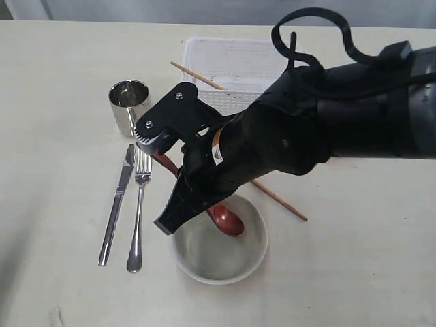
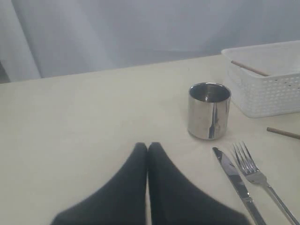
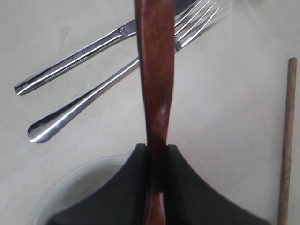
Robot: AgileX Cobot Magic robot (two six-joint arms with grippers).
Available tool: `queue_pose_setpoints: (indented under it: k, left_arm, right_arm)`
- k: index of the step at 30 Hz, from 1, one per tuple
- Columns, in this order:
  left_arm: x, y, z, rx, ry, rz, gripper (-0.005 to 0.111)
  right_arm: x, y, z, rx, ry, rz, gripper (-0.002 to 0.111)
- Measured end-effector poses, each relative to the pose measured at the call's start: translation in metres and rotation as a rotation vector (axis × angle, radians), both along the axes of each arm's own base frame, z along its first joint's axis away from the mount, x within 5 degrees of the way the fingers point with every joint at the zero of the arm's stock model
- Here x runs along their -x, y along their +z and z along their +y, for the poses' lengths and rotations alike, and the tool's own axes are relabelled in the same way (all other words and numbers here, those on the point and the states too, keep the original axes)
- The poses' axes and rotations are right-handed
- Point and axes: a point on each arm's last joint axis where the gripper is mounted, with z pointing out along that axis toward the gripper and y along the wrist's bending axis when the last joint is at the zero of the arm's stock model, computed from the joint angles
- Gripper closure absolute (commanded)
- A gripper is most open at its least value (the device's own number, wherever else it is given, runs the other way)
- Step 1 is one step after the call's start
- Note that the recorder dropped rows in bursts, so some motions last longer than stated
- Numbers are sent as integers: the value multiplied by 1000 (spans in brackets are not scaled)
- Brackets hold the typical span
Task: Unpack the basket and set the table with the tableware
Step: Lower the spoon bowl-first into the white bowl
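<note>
Currently on the table [image 1: 54, 68], item by item:

- Basket [image 1: 235, 65]: white, lattice sides, at the far middle of the table.
- First chopstick [image 1: 194, 73]: wooden, lying slantwise over the basket's left side, one end jutting past the rim.
- Second chopstick [image 1: 281, 202]: flat on the table, just right of the bowl, partly hidden under the right arm.
- Cup [image 1: 129, 102]: steel, upright, left of the basket and apart from it.
- Knife [image 1: 116, 208] and fork [image 1: 139, 218]: steel, side by side, knife on the left. Both lie below the cup and left of the bowl, with blade tip and tines pointing towards the cup.
- Bowl [image 1: 225, 262]: off-white, upright, at the near middle.
- Spoon [image 1: 228, 219]: reddish-brown. Its head is inside the bowl at the far part; whether it touches cannot be told. Its handle slants up towards the fork's tines.
- Right gripper [image 3: 157, 149]: fingers [image 3: 112, 192] clamped on the spoon's handle, one on each side, close to the head.
- Left gripper [image 2: 147, 147]: fingers [image 2: 122, 187] pressed together with nothing between them. It is over bare table, apart from the cup and knife.
</note>
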Motion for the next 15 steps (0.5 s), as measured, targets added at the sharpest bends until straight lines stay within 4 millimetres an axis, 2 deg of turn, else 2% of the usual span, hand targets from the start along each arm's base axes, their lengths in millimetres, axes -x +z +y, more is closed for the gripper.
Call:
queue_pose_setpoints:
  k: [7, 15]
  left_arm:
    - [0, 0, 0, 0, 0, 0, 107]
    - [0, 0, 0, 0, 0, 0, 107]
  right_arm:
    - [-1, -14, 2, 34, -9, 34, 109]
    - [0, -16, 1, 47, -32, 63, 108]
